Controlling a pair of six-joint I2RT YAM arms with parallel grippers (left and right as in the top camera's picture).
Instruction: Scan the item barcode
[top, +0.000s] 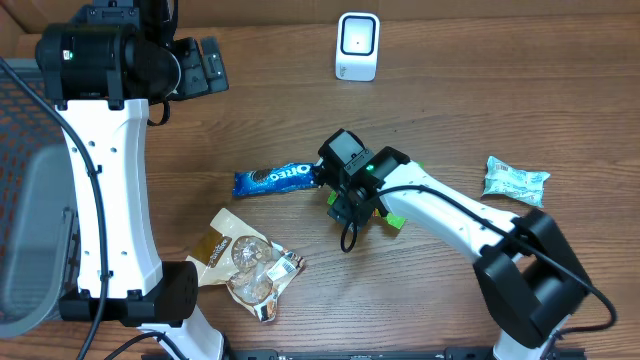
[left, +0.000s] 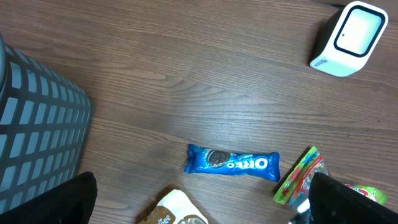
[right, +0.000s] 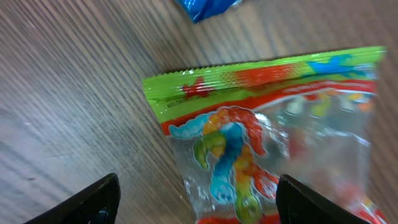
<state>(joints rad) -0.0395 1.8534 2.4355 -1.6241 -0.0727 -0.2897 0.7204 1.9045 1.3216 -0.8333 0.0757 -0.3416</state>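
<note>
From overhead, the right arm's wrist covers most of the gummy-worm bag (top: 393, 218), so only a sliver of green edge shows beside it. The right wrist view cuts the bag off at the bottom, and its clear window is blurred. The small print on the green seal is too soft to read. In the left wrist view the cookie bag (left: 174, 213) is cropped by the lower edge, and the mesh basket (left: 37, 130) runs off the left side. The gummy-worm bag lies flat on the wooden table (top: 450, 110) directly under the right gripper (right: 198, 196). The jaws stand well apart, with the clear window of the bag between the two dark fingers (right: 93, 200). The tips may be resting on the wrapper, but the blur leaves that unsettled. The Oreo pack (top: 275, 180) lies just beside the bag's upper-left corner. The barcode scanner (top: 357, 46) stands upright well apart, at the far edge. A light-blue packet (top: 516, 180) sits off to the right. The right arm reaches from its base at the near right corner diagonally across the table, with the wrist bent downward. The left arm stands tall at the left. The left gripper (top: 212, 66) is held high, its jaws wide apart and empty, and looks down on the Oreo pack.
</note>
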